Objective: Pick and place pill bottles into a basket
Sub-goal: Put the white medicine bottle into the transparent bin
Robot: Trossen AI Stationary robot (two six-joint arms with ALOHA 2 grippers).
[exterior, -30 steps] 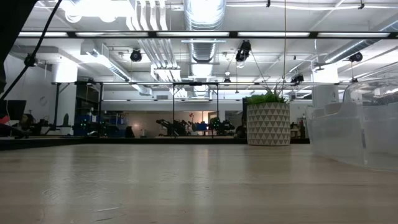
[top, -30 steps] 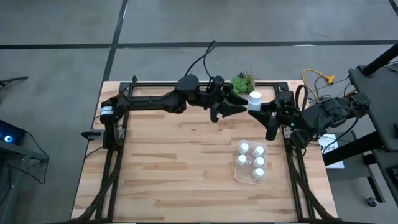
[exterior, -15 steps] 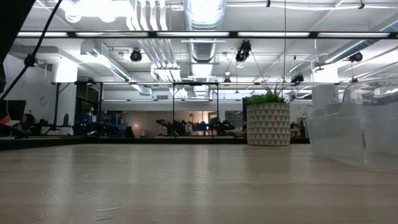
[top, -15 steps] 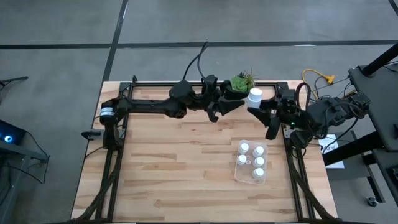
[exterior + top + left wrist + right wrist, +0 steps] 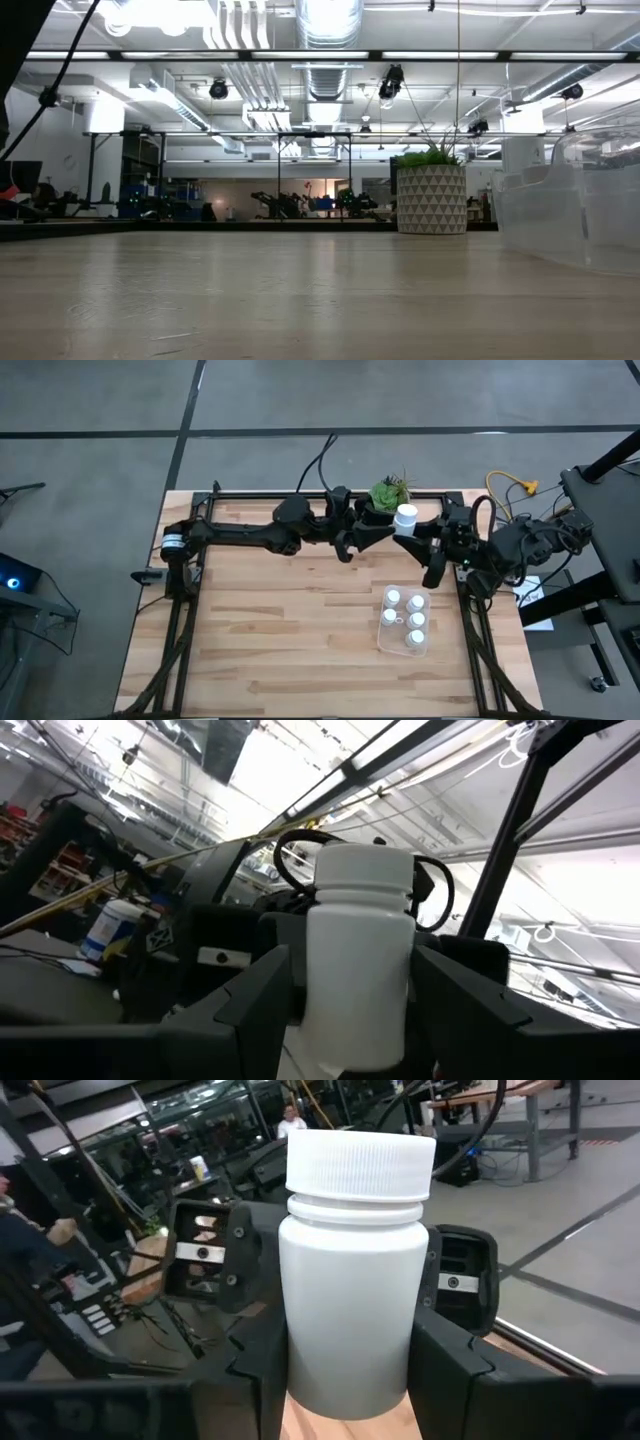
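We are looking down on the table point(image 5: 270, 640), where both arms are meeting at the far edge, just in front of the plant point(image 5: 388, 491). One white bottle point(image 5: 406, 517) is sitting upright between them. In the right wrist view the right gripper point(image 5: 350, 1380) is clamping its two dark fingers point(image 5: 450, 1370) against the sides of that bottle point(image 5: 352, 1280), cap up. In the left wrist view the left gripper point(image 5: 355, 1010) is also flanking the same bottle point(image 5: 358, 960) with its fingers point(image 5: 255, 1000), which are open around the bottle's body; we are seeing the other arm's housing right behind it. From above, the left gripper point(image 5: 385, 528) is reaching in from the left and the right gripper point(image 5: 415, 532) from the right, tips nearly touching around the bottle.

Nearer the front, toward the right side, the clear basket point(image 5: 384, 643) is holding five capped bottles point(image 5: 416, 620), all standing upright. At table height we are seeing the basket's wall point(image 5: 580, 215) at right and the plant pot point(image 5: 431, 199) beyond it.
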